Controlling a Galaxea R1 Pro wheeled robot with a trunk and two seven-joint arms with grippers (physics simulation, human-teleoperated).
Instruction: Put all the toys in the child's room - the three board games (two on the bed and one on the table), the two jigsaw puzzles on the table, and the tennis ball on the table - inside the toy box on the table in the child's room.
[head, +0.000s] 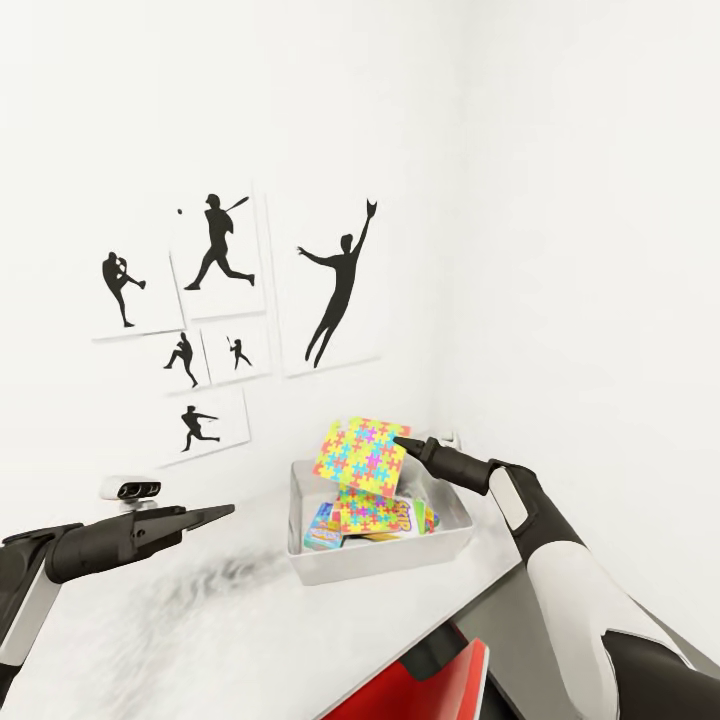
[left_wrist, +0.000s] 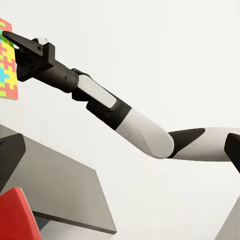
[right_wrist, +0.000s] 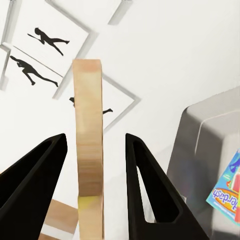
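Holding item one: a thin flat jigsaw puzzle board (head: 361, 455) of bright interlocking pieces, which I see edge-on between my right gripper's (head: 405, 441) black fingers (right_wrist: 35, 185), though contact is unclear. Directly beneath that gripper sits the shallow pale grey plastic toy box (head: 380, 560), containing pastel-printed flat board game boxes (head: 325, 527). My left gripper (head: 222, 512) hovers over the pale grey-white table (head: 150, 640), well apart, fingers wide open.

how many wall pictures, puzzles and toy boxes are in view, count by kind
wall pictures: 6
puzzles: 2
toy box: 1
total: 9
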